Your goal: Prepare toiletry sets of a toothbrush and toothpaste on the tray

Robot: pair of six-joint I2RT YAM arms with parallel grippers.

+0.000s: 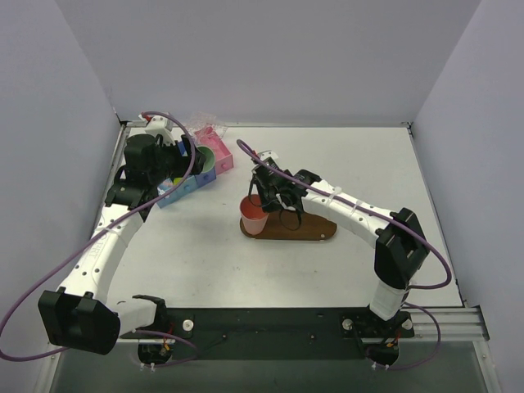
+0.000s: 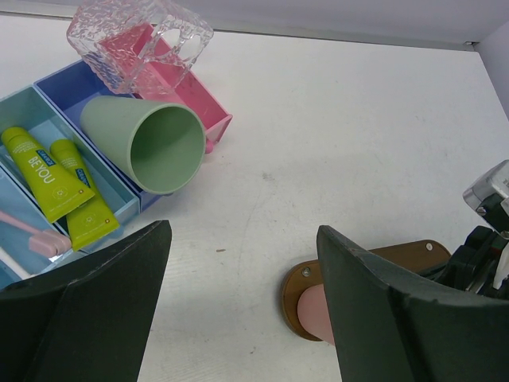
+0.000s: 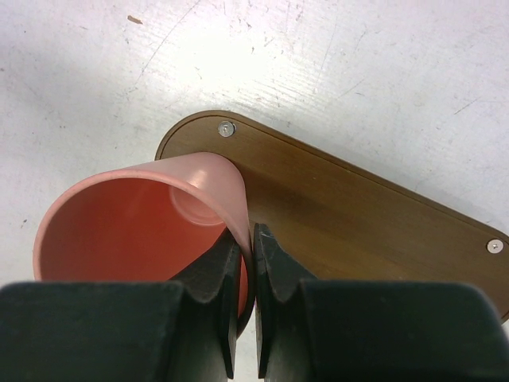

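Clamping the pink cup (image 3: pixel 135 215), the right end effector (image 3: pixel 246 239) hangs over the tray (image 3: pixel 358 223) at left; the left end effector (image 2: pixel 242 239) gapes.

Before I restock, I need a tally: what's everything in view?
table: one, white
tray: one, dark brown, table centre
bins: several, blue and pink, far left
toothpaste tubes: two, yellow-green, pale blue bin compartment
toothbrush: one seen, pale pink, neighbouring compartment
green cup: one, on its side on blue bin
pink cup: one, on tray's end
clear box: one, atop pink bin
left hand: black, open, near bins
right hand: black, shut on pink cup's wall
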